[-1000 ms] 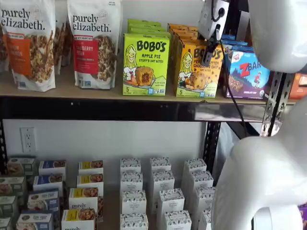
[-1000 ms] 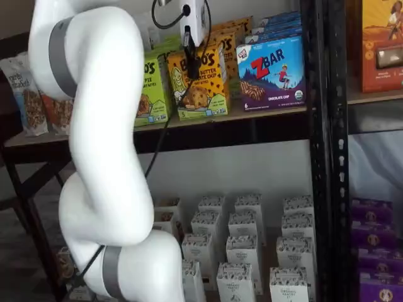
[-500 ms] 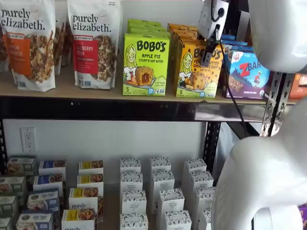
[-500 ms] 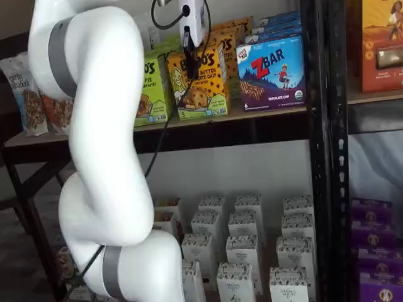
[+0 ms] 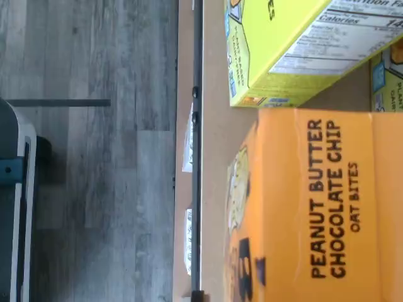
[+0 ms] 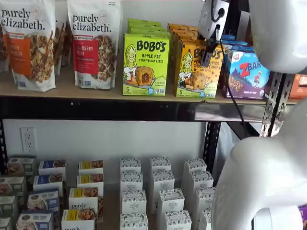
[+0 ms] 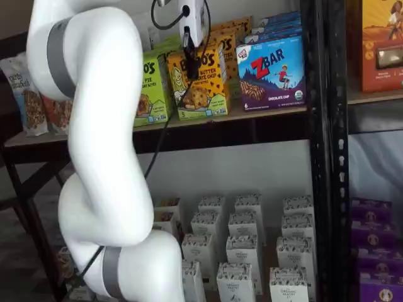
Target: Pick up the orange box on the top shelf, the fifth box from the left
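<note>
Both shelf views are dominated by the white xArm (image 7: 101, 151), which rises in front of the rack. Next in size is the top shelf (image 6: 96, 91), a tan board on a black beam, carrying purely elizabeth granola bags (image 6: 93, 43), the green Bobo's Apple Pie box (image 6: 145, 64), the orange box (image 6: 196, 72) and the blue ZBar box (image 6: 248, 72) in a row. The orange box stands upright between the green and blue cartons, the green at its 9 o'clock and the blue at its 3 o'clock. The gripper (image 6: 209, 50) hangs just in front of the orange box's upper face, near its 1 o'clock corner; its black fingers (image 7: 191, 53) show no clear gap, so I cannot tell whether they are parted or closed. Wrist view shows the orange top reading "Peanut Butter Chocolate Chip" (image 5: 327, 201) close below.
</note>
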